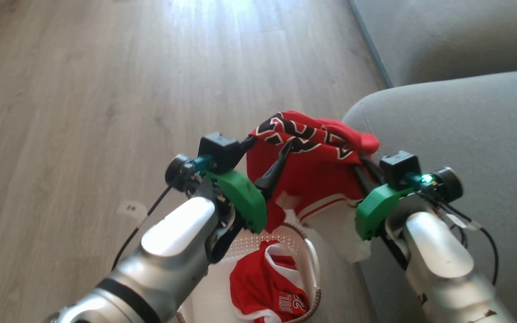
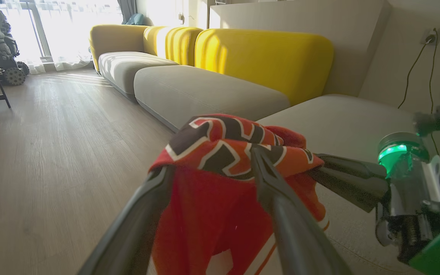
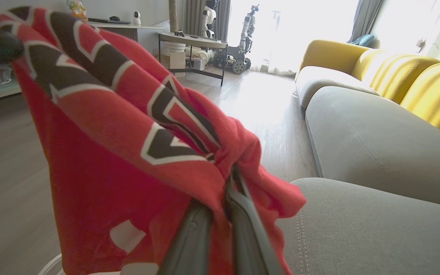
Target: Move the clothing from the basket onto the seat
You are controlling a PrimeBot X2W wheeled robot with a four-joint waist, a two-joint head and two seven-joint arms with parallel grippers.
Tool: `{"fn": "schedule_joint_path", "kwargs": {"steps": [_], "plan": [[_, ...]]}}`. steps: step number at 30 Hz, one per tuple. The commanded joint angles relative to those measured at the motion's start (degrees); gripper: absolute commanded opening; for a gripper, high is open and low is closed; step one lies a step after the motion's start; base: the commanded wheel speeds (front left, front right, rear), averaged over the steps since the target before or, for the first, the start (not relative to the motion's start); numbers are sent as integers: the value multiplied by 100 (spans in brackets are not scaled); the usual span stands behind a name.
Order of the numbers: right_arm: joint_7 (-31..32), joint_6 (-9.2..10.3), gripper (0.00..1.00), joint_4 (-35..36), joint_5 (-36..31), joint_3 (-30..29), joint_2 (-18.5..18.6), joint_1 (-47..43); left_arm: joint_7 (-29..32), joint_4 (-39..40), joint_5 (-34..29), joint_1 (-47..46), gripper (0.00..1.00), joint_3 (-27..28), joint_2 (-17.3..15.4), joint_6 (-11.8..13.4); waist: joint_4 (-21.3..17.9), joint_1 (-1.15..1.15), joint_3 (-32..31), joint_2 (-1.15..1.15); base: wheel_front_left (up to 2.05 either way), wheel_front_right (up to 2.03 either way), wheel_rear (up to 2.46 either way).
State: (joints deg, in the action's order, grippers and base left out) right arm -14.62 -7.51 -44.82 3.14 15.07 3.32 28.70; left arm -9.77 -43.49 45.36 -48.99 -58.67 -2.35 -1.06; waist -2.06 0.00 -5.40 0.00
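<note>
Left pincer spread in head view, red garment between its fingers, basket at 6 o'clock. Left wrist view: jaws apart, right finger in front of cloth. Right wrist view: right pincer pinches the garment; seemingly mid-carry, next swing onto seat at 3 o'clock.

Pale wood-look floor, sun blasting through the curtained windows, cable plugged into a wall socket.
</note>
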Motion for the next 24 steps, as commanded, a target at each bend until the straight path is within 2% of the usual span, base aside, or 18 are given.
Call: {"fn": "schedule_joint_path", "kwargs": {"steps": [1,10,18,24], "plan": [[-38,2,0,244,-106,-44,-45,202,-99,87,52,-207,100,171,-116,-5,-150,0,13,0,0,0,0],[-38,2,0,537,-750,-958,53,143,-299,-32,109,41,100,180,-123,1,-687,0,73,0,0,0,0],[-38,2,0,775,-958,-1199,152,-78,-403,21,98,210,100,144,-104,21,-1117,0,119,0,0,0,0],[-38,2,0,1007,-1011,-1265,119,-234,-460,132,29,351,100,75,-93,55,-1662,0,222,0,0,0,0]]}}
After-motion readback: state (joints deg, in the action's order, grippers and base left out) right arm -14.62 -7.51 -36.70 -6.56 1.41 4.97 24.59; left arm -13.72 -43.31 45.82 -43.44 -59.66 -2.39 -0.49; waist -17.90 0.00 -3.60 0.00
